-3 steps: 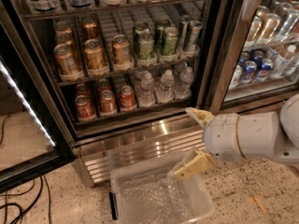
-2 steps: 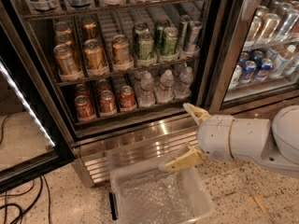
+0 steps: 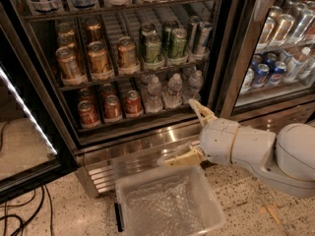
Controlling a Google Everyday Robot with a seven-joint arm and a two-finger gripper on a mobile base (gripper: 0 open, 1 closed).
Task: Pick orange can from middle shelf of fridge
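The fridge (image 3: 129, 146) stands open in front of me. Its middle shelf (image 3: 133, 75) holds several orange cans upright in lanes on the left. The front three are at left (image 3: 67, 64), middle (image 3: 98, 58) and right (image 3: 126, 52). My gripper (image 3: 176, 132) is open and empty. It hangs below and to the right of these cans, in front of the steel base. One tan finger (image 3: 201, 113) points up towards the bottom shelf. The other finger (image 3: 179, 159) lies low over the bin.
Green cans (image 3: 165, 47) fill the right of the middle shelf. Red cans (image 3: 112, 107) and water bottles (image 3: 172, 90) stand on the shelf below. A clear plastic bin (image 3: 206, 205) sits on the floor under the gripper. The open door (image 3: 24, 112) is at left, a closed cooler (image 3: 275, 58) at right.
The gripper and arm have moved left, closer to the fridge opening. The fingers stay open. The cans have not moved.
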